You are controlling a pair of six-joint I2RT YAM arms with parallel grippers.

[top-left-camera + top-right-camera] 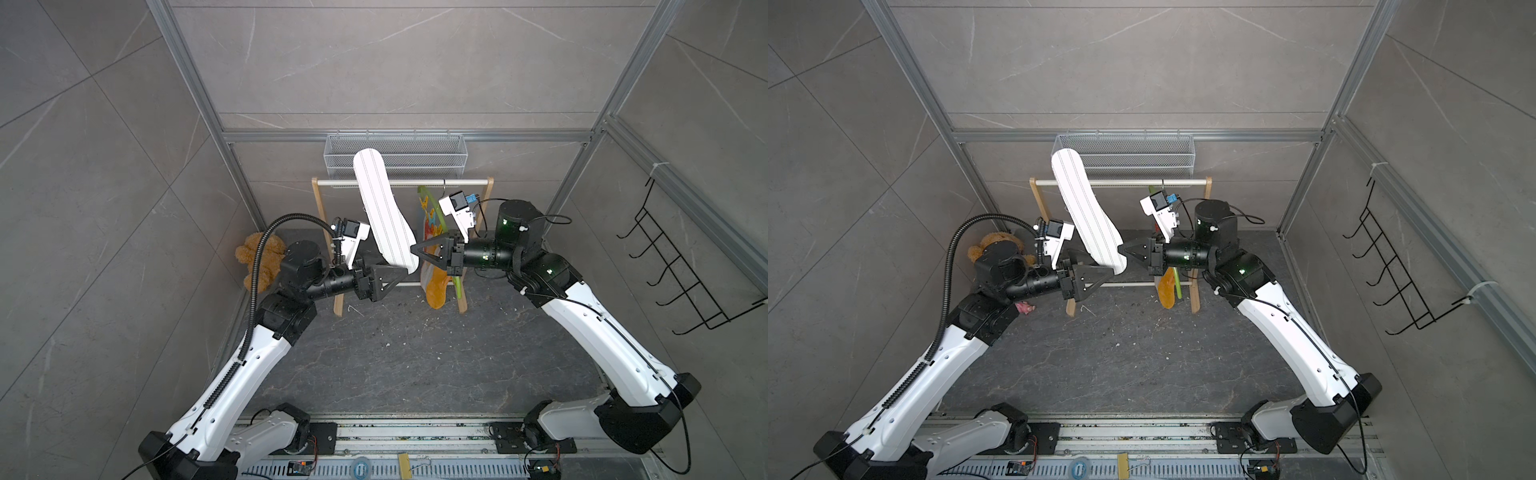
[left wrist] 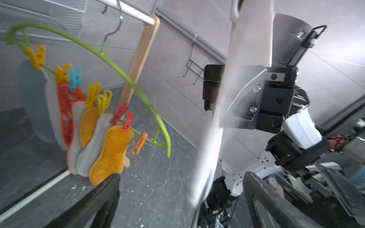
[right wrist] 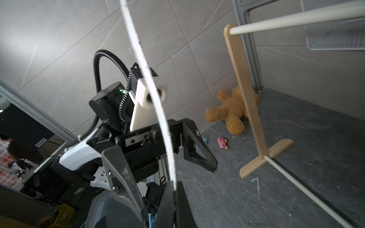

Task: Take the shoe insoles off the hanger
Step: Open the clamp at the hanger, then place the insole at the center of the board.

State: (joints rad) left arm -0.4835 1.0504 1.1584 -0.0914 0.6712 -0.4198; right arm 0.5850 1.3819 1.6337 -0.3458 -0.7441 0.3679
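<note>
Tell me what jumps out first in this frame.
A long white striped insole stands up mid-scene, its lower end pinched in the shut right gripper while the open left gripper straddles it. Beyond, the lime-green hanger on the wooden-framed rail holds a bunch of clipped insoles.

I have one white striped insole off the hanger. It stands tall and tilted in the air, its lower end pinched between the right fingers. The lime-green curved hanger hangs by its hook with the remaining insoles clipped in a tight overlapping row, from a blue-grey insole at one end to a fuzzy orange insole at the other.
</note>
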